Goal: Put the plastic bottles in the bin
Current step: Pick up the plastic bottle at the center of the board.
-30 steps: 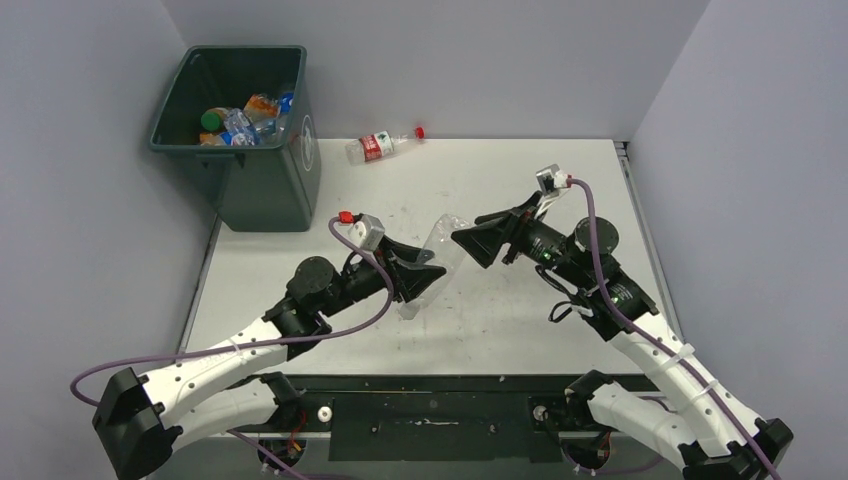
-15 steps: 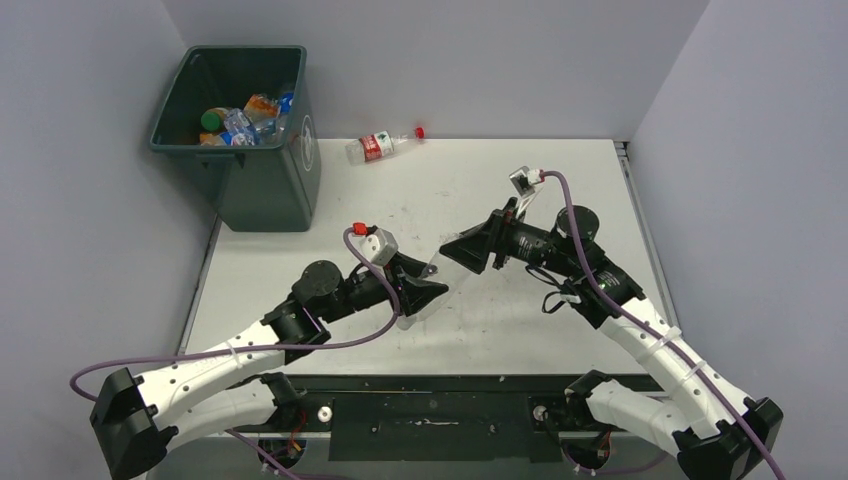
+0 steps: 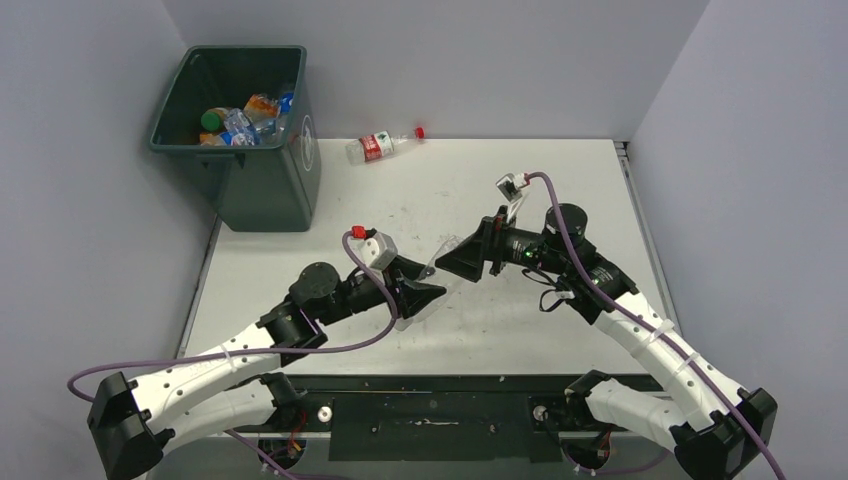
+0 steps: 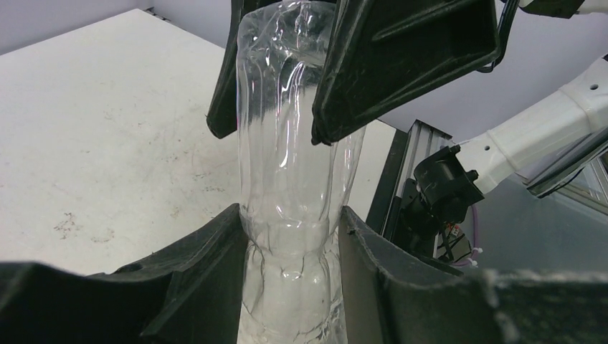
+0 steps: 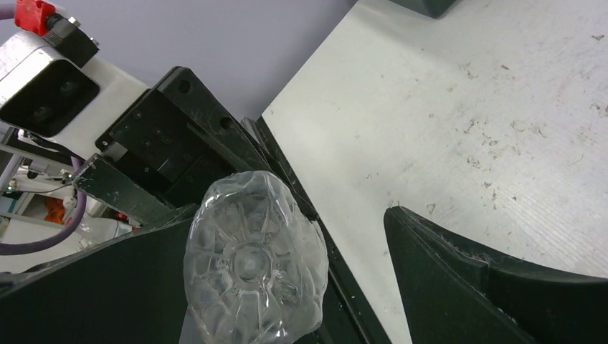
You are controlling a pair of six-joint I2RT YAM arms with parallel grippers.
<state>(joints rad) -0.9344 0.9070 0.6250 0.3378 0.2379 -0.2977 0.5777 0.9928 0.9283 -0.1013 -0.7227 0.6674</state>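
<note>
My left gripper [image 3: 430, 291] is shut on the waist of a clear, label-less plastic bottle [image 3: 441, 254] and holds it well above the table; its fingers [image 4: 208, 272] squeeze the bottle [image 4: 287, 143]. My right gripper [image 3: 447, 264] is open with its fingers either side of the bottle's far end [image 4: 276, 132]. In the right wrist view the bottle's base [image 5: 251, 265] lies against one finger, and the other finger [image 5: 487, 287] stands apart. The dark green bin [image 3: 262, 175] stands at the far left and holds several bottles [image 3: 240, 122]. A clear bottle with a red label and red cap [image 3: 381, 146] lies at the table's back edge.
The white table [image 3: 560, 180] is scuffed. Grey walls close in the left, back and right. The bin stands on the table's far left corner. A black rail [image 3: 430, 405] runs along the near edge between the arm bases.
My right arm has swung left and down, bringing its open fingers around the bottle's far end. My left gripper has shifted slightly right and lower, still gripping the bottle.
</note>
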